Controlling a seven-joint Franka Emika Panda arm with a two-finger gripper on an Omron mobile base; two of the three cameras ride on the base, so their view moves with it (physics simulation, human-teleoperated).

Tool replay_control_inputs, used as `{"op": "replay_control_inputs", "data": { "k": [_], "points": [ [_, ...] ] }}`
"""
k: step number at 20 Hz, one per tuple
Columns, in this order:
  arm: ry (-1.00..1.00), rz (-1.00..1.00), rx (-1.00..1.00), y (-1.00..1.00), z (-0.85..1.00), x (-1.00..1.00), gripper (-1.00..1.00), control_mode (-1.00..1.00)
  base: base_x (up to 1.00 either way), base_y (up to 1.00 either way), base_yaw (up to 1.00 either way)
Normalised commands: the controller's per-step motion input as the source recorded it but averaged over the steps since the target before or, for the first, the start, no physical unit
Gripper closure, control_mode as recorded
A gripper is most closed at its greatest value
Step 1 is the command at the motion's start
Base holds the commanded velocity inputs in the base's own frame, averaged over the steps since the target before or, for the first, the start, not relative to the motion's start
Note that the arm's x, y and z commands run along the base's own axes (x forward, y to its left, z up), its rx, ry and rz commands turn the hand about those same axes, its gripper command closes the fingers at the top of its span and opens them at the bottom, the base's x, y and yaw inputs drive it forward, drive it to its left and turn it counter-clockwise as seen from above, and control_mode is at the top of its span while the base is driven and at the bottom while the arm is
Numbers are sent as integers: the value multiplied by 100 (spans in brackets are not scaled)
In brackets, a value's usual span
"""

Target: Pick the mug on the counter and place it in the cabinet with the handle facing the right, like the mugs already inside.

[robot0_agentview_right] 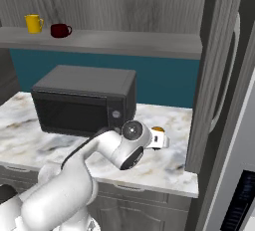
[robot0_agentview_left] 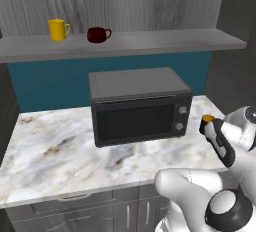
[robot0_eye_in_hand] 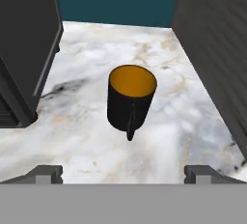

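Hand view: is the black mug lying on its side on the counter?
No. The black mug stands upright on the counter, its orange inside open upward and its handle toward the camera.

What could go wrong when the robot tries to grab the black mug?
The mug stands in a narrow gap between the microwave and a dark wall, so the open gripper might bump either side. Its handle points toward the gripper, so a finger could snag it and tip the mug.
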Motion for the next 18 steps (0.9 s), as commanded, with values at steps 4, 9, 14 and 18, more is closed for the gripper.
{"op": "replay_control_inputs", "data": {
  "k": [4, 9, 14, 18],
  "points": [
    [1, 0, 0, -14, -14, 33, -100, -100, 0, 0, 0],
    [0, 0, 0, -12, -12, 35, -100, -100, 0, 0, 0],
    [0, 0, 0, -8, -16, 26, -100, -100, 0, 0, 0],
    [0, 0, 0, -6, -16, 24, -100, -100, 0, 0, 0]
  ]
}}
